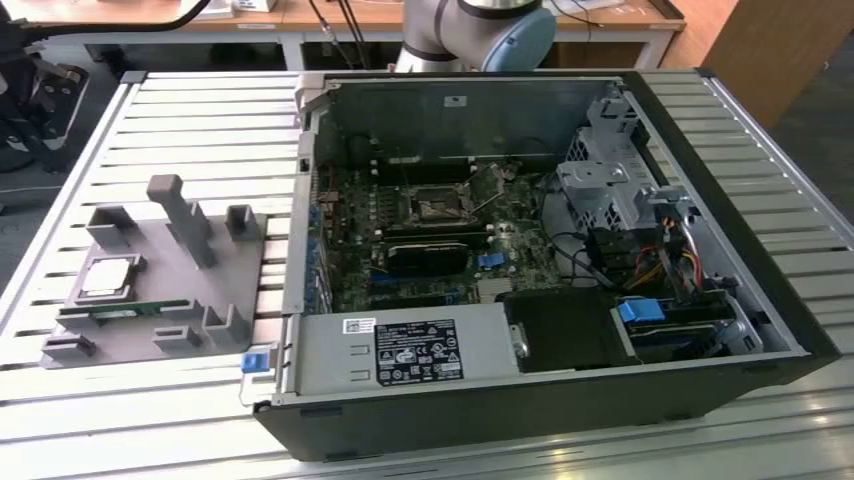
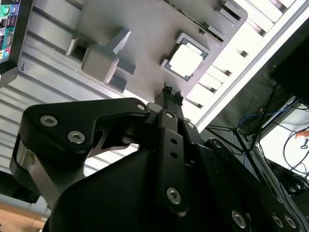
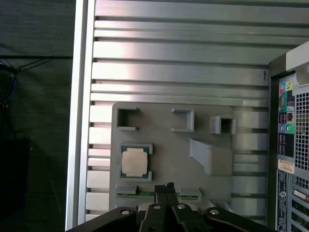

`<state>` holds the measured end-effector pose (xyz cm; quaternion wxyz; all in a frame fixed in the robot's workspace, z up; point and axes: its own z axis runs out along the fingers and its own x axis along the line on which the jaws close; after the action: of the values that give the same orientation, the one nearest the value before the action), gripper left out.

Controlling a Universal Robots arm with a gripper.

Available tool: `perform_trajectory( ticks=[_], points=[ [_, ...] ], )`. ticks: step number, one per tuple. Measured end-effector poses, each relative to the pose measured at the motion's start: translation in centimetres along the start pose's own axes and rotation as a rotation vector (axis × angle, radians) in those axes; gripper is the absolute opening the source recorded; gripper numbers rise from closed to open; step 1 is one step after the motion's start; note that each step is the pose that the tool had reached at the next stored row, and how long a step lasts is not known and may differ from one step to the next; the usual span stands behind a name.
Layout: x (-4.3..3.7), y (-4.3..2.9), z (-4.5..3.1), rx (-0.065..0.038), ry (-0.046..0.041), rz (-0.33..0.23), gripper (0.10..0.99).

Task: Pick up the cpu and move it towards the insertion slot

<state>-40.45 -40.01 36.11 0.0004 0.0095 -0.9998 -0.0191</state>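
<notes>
The open computer case (image 1: 534,410) stands just beside the gray holder (image 1: 247,280). Over the holder hangs the gripper (image 3: 165,187), fingers clenched on nothing. The insertion slot (image 1: 437,207) sits inside the case, well apart from the holder. The cpu (image 1: 110,278) lies in the holder.

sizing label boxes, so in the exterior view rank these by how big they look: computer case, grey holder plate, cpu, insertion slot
1. computer case
2. grey holder plate
3. cpu and insertion slot: they look about alike, so I won't rank one over the other.
</notes>
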Motion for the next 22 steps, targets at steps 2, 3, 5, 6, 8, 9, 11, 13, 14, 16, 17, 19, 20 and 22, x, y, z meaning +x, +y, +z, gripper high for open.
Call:
perform_trajectory(
  ticks=[2,3,5,6,8,9,11,13,14,16,17,19,20,22],
  points=[
    [0.26,0.01,0.01,0.0,0.0001,0.0,0.106],
    [0.4,0.01,0.02,0.0,0.0,0.0,0.106],
    [0.72,0.01,0.07,0.0,0.0,0.0,0.106],
    [0.83,0.01,0.1,0.0,0.0001,0.0,0.106],
    [0.92,0.01,0.16,0.0,-0.0002,0.0,0.106],
    [0.94,0.01,0.19,0.0,-0.0001,0.0,0.106],
    [0.98,0.01,0.23,0.001,0.0002,0.0,0.106],
    [1.01,0.01,0.28,0.002,0.0002,0.0,0.106],
    [1.03,0.0,0.32,0.002,0.0,0.0,0.106],
    [1.06,0.0,0.4,0.003,0.0,0.0,0.106],
    [1.08,0.01,0.45,0.005,0.0,0.0,0.106],
    [1.15,0.0,0.57,0.009,0.0001,0.0,0.106],
    [1.17,-0.01,0.62,0.011,0.0002,0.0,0.106],
    [1.23,-0.01,0.71,0.012,0.0005,0.0,0.106]
  ],
)
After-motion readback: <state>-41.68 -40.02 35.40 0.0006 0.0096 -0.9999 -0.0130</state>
